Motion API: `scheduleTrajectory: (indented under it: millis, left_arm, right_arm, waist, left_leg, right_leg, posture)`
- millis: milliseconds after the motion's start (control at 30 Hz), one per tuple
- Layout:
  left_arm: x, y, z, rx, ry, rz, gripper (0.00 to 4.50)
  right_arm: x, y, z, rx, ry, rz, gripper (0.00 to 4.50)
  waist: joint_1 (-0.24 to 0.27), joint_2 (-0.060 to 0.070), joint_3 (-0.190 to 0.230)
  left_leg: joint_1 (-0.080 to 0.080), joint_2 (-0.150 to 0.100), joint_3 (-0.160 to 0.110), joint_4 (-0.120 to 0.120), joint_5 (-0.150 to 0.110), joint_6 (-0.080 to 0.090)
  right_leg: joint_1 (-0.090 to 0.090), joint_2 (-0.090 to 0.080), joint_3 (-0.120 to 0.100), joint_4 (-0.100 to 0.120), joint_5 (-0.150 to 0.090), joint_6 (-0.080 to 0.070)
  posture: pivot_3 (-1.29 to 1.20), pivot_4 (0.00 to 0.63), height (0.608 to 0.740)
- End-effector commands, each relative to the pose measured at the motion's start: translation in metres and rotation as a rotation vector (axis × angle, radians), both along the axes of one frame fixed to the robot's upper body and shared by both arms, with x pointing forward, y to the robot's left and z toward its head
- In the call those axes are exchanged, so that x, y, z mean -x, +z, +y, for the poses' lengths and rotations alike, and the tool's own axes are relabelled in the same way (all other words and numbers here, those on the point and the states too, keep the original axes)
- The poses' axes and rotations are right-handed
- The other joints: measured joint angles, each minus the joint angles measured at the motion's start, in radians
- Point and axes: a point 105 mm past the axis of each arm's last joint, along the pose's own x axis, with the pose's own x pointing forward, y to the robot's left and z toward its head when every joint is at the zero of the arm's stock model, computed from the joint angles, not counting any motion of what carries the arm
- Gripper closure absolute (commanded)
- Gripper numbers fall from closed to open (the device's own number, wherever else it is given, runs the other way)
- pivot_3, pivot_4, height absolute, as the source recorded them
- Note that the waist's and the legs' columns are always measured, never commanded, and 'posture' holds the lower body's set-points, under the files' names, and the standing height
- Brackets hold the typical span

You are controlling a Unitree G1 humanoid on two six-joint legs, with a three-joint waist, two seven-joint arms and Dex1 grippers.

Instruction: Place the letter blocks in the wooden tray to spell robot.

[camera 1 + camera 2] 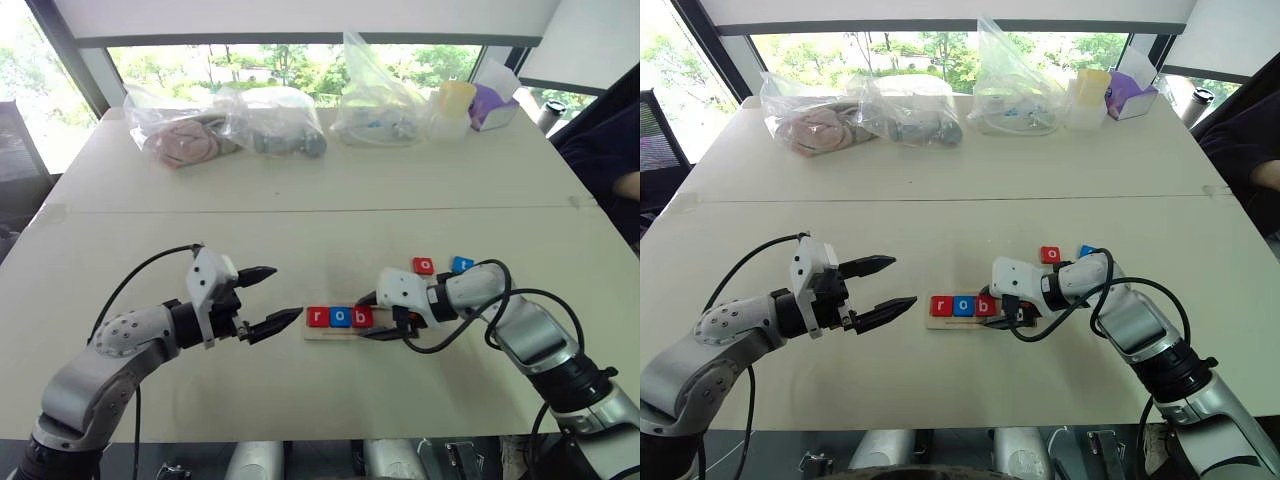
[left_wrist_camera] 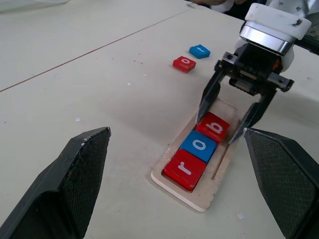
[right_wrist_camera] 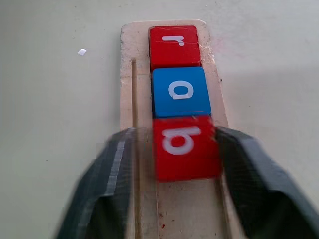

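Observation:
The wooden tray (image 2: 209, 198) lies mid-table in front of me. Three letter blocks sit in a row at its left end: red r (image 1: 318, 317), blue o (image 1: 340, 317) and red b (image 1: 362, 317). My right gripper (image 2: 218, 128) points down over the tray and stands open, one finger on each side of the b block (image 3: 185, 145), which rests flat in the groove. A loose red o block (image 1: 423, 266) and a blue block (image 1: 461, 264) lie on the table just beyond the tray's right end. My left gripper (image 1: 287, 292) hovers open and empty just left of the tray.
Clear plastic bags (image 1: 230, 125) with contents, a yellow-lidded container (image 1: 452, 100) and a purple box (image 1: 495, 105) line the far edge by the window. A person's arm (image 1: 625, 185) shows at the right edge. A seam (image 1: 300, 210) crosses the table.

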Motion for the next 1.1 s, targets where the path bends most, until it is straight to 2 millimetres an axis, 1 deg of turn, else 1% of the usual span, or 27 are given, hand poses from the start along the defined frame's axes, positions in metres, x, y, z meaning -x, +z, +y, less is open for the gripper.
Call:
scheduleTrajectory:
  millis: [33, 133, 267, 333, 367, 400, 433, 500, 567, 700, 933, 1100]
  left_arm:
    - [0.002, 0.009, -0.004, 0.008, -0.016, -0.044, 0.00]
    - [0.002, 0.009, -0.004, 0.009, -0.016, -0.044, 0.00]
    - [0.002, 0.009, -0.004, 0.012, -0.017, -0.044, 0.00]
    - [0.002, 0.009, -0.004, 0.013, -0.016, -0.044, 0.00]
    - [0.003, 0.009, -0.004, 0.013, -0.016, -0.044, 0.00]
    - [0.003, 0.008, -0.004, 0.013, -0.016, -0.043, 0.00]
    - [0.003, 0.008, -0.004, 0.014, -0.016, -0.043, 0.00]
    - [0.003, 0.008, -0.005, 0.014, -0.015, -0.043, 0.00]
    - [0.002, 0.007, -0.005, 0.015, -0.015, -0.043, 0.00]
    - [0.002, 0.007, -0.006, 0.016, -0.021, -0.042, 0.00]
    - [0.000, 0.008, -0.008, 0.018, -0.029, -0.044, 0.00]
    - [-0.001, 0.008, -0.010, 0.019, -0.035, -0.046, 0.00]
  right_arm:
    - [-0.001, 0.012, 0.006, -0.030, 0.009, -0.035, 0.06]
    - [-0.002, 0.018, 0.005, -0.047, -0.004, -0.039, 0.06]
    - [-0.011, 0.037, 0.000, -0.120, -0.091, -0.063, 0.06]
    - [-0.031, 0.052, -0.010, -0.193, -0.249, -0.119, 0.06]
    - [-0.042, 0.059, -0.018, -0.225, -0.353, -0.147, 0.06]
    - [-0.052, 0.062, -0.027, -0.246, -0.451, -0.170, 0.06]
    - [-0.057, 0.064, -0.033, -0.255, -0.509, -0.181, 0.06]
    - [-0.066, 0.060, -0.052, -0.262, -0.706, -0.198, 0.06]
    - [-0.068, 0.052, -0.069, -0.257, -0.881, -0.191, 0.06]
    - [-0.062, 0.042, -0.080, -0.276, -1.111, -0.130, 0.06]
    - [-0.048, 0.034, -0.080, -0.238, -1.242, -0.102, 0.06]
    - [-0.046, 0.026, -0.078, -0.260, -1.301, -0.024, 0.06]
  waist:
    - [0.000, 0.000, 0.000]
    - [0.000, 0.000, 0.000]
    - [0.001, 0.000, 0.000]
    - [0.000, 0.000, 0.000]
    - [0.000, 0.000, 0.000]
    - [-0.001, 0.000, 0.000]
    - [0.000, 0.000, 0.000]
    - [0.001, 0.000, 0.000]
    - [0.003, 0.000, 0.000]
    - [-0.002, 0.000, -0.001]
    - [-0.003, 0.001, -0.001]
    - [-0.003, 0.001, -0.001]
  left_leg:
    - [0.000, 0.000, 0.000, 0.000, 0.000, 0.000]
    - [0.000, 0.000, 0.000, 0.000, 0.000, 0.000]
    - [0.000, 0.000, 0.000, 0.000, 0.000, 0.000]
    - [0.000, 0.000, 0.000, 0.000, 0.000, 0.000]
    - [0.000, 0.000, 0.000, 0.000, 0.000, 0.000]
    - [0.000, 0.000, 0.000, 0.000, 0.000, 0.000]
    - [0.000, 0.000, 0.000, 0.000, 0.000, 0.000]
    - [0.000, 0.000, 0.000, 0.000, 0.000, 0.000]
    - [-0.001, 0.000, 0.000, -0.001, 0.000, 0.000]
    - [-0.002, 0.000, 0.000, -0.001, 0.000, 0.000]
    - [-0.002, 0.000, 0.001, -0.001, 0.000, 0.000]
    - [-0.002, 0.000, 0.001, -0.001, 0.000, 0.000]
  right_leg:
    - [0.000, 0.000, 0.000, 0.000, 0.000, 0.000]
    - [0.000, 0.000, 0.000, 0.000, 0.000, 0.000]
    - [0.000, 0.000, 0.000, 0.000, 0.000, 0.000]
    - [0.000, 0.000, 0.000, 0.000, 0.000, 0.000]
    - [0.000, 0.000, 0.000, 0.000, 0.000, 0.000]
    - [0.000, 0.000, 0.000, 0.000, 0.000, 0.000]
    - [0.000, 0.000, 0.000, 0.000, 0.000, 0.000]
    - [0.000, 0.000, 0.000, 0.000, 0.000, 0.000]
    - [-0.001, 0.000, 0.000, 0.000, 0.000, 0.000]
    - [-0.002, 0.000, 0.001, 0.000, 0.000, 0.000]
    - [-0.004, 0.001, 0.002, 0.002, 0.000, -0.001]
    - [-0.004, 0.001, 0.002, 0.002, 0.000, 0.000]
  posture:
    - [0.00, 0.150, 0.740]
    - [0.00, 0.150, 0.740]
    - [0.00, 0.150, 0.740]
    - [0.00, 0.150, 0.740]
    - [0.00, 0.150, 0.740]
    - [0.00, 0.150, 0.740]
    - [0.00, 0.150, 0.740]
    - [0.00, 0.150, 0.740]
    - [0.00, 0.150, 0.740]
    - [0.00, 0.150, 0.740]
    - [0.00, 0.150, 0.740]
    - [0.00, 0.150, 0.740]
